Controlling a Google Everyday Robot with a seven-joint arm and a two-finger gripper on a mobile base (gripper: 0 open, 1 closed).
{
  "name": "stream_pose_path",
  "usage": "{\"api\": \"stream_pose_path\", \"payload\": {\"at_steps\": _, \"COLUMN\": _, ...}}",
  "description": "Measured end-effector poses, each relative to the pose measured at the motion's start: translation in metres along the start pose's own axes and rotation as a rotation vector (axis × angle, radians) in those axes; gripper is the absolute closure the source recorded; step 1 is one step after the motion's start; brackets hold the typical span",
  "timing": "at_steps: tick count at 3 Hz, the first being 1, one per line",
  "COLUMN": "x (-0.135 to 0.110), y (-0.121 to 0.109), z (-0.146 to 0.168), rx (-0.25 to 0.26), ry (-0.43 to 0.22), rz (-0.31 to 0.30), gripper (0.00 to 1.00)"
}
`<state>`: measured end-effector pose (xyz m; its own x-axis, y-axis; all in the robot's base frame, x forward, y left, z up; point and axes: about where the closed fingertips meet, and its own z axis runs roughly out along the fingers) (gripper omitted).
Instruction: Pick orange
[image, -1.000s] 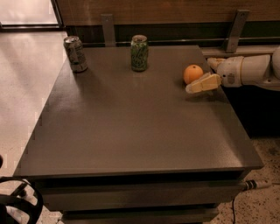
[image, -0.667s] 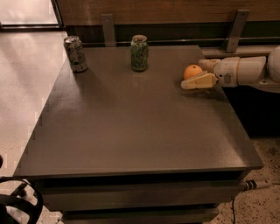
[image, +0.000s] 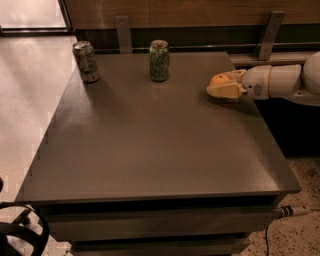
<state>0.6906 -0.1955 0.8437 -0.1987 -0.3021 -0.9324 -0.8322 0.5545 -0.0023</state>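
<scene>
The orange (image: 218, 79) is a small round fruit resting on the dark grey table (image: 150, 150), near its right edge at the back. My gripper (image: 218, 84) reaches in from the right on a white arm (image: 275, 81). It is closing, with one cream finger (image: 224, 91) in front of the orange and the other (image: 235, 74) behind it. The orange sits between the two fingers and is partly hidden by the near one.
A green can (image: 159, 60) stands upright at the back middle of the table. A silver can (image: 86, 61) stands at the back left corner. A wooden wall with metal brackets runs behind the table. Light floor lies to the left.
My gripper has slid left along the table's right side. Its fingers now reach around the orange, which has stayed in place.
</scene>
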Motion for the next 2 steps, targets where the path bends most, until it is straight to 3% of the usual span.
{"api": "stream_pose_path", "payload": {"at_steps": 1, "x": -0.0001, "y": 0.0013, "z": 0.0031, "rx": -0.005, "ry": 0.0, "rz": 0.0, "gripper": 0.88}}
{"api": "stream_pose_path", "payload": {"at_steps": 2, "x": -0.0003, "y": 0.0025, "z": 0.0058, "rx": -0.01, "ry": 0.0, "rz": 0.0, "gripper": 1.0}}
